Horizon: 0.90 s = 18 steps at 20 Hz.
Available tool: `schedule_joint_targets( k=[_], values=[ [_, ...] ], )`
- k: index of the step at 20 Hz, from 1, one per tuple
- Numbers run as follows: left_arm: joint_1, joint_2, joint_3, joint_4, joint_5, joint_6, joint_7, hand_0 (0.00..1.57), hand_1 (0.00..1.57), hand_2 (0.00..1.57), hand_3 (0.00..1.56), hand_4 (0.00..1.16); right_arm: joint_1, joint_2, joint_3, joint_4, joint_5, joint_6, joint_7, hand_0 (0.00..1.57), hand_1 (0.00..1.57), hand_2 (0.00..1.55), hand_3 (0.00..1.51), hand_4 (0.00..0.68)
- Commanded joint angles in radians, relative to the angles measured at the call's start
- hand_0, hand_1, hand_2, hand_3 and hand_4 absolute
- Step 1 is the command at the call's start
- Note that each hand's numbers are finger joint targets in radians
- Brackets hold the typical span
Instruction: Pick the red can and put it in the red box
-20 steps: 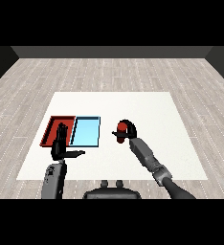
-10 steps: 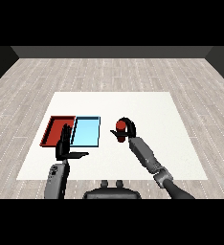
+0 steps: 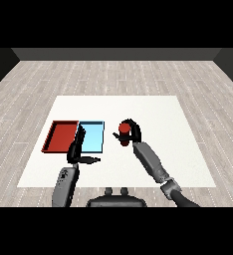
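Overhead, the room shows a grey wood-plank floor [image 3: 138,74] with dark walls behind it. On that floor stands the white table [image 3: 158,114], which carries every other item. The red tray [image 3: 61,137] and the light blue tray [image 3: 92,137] lie side by side, edges touching, just ahead of the left hand [image 3: 77,152]; the red tray sits to that hand's outer side. The left hand is held upright with fingers straight and thumb spread, holding nothing. The right hand [image 3: 133,130] is curled round the red can [image 3: 122,132]. The can is a short upright red cylinder with a darker lower part, held in the right hand's grasp, near the blue tray.
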Motion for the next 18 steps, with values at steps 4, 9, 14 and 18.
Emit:
schedule_joint_targets(
  k=[4, 9, 14, 18],
  values=[
    [-0.098, -0.006, -0.163, 0.059, 0.04, 0.105, 0.068, 0.0, 0.0, 0.0, 0.0, 0.0, 0.124, -0.026, 0.017, -0.222, 0.053, -0.011, 0.091, 1.42, 1.42, 1.44, 1.42, 0.652],
    [-0.16, -0.006, -0.202, 0.12, 0.056, 0.17, 0.071, 0.0, 0.0, 0.0, 0.0, 0.0, 0.189, -0.005, 0.006, -0.325, 0.109, 0.001, 0.098, 1.43, 1.43, 1.44, 1.42, 0.649],
    [-0.207, -0.006, -0.283, 0.086, 0.08, 0.228, 0.133, 0.0, 0.0, 0.0, 0.0, 0.0, 0.198, 0.006, 0.004, -0.389, 0.148, 0.024, 0.153, 1.41, 1.41, 1.42, 1.41, 0.64],
    [-0.189, -0.006, -0.404, 0.102, 0.101, 0.311, 0.102, 0.0, 0.0, 0.0, 0.0, 0.0, 0.227, 0.013, 0.078, -0.422, 0.144, -0.002, 0.131, 1.38, 1.38, 1.4, 1.39, 0.629]
  ],
)
